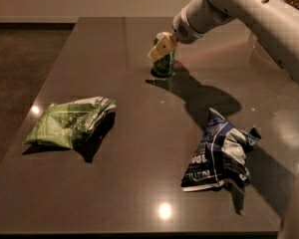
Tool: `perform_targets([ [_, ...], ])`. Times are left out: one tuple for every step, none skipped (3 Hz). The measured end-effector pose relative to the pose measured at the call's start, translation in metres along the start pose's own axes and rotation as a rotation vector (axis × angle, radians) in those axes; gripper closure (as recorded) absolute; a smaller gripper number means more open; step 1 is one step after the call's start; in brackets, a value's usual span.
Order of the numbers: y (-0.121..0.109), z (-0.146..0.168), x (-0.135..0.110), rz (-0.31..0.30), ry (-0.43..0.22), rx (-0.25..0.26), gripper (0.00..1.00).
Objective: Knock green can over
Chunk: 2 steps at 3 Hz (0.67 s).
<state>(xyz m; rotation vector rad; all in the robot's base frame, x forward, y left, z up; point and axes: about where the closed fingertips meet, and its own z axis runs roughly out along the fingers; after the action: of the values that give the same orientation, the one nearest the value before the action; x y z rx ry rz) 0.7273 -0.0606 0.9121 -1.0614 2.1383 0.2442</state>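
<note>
Can (165, 62): upright on the far middle of the tabletop (134, 193), well apart from both bags, not yet tipped.
Fingers (162, 48): up at the can's top, across its front, with a tan pad against or just short of the rim; whether they are spread or pressed together I cannot tell.
Arm (249, 9): comes down from the upper right, so I meet the can from above and the side.
Why so high: I judge a push near the rim tips the can, while a low push would only slide it.
Why the room matters: bare tabletop lies all round the can, so it should fall without hitting a bag.
Can lettering: pale marks, not readable.
Blue bag (217, 156): crumpled, near right; white letters look like "OOL", the rest folded away.
Green bag (70, 122): flat, near left; white print, unreadable.
</note>
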Motion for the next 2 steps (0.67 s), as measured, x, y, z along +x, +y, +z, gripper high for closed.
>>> perform_targets([
  [0.0109,-0.0006,-0.0038,-0.006,-0.028,-0.052,0.54],
  [0.0149,-0.0053,-0.0063,-0.017,-0.037,-0.072,0.75],
])
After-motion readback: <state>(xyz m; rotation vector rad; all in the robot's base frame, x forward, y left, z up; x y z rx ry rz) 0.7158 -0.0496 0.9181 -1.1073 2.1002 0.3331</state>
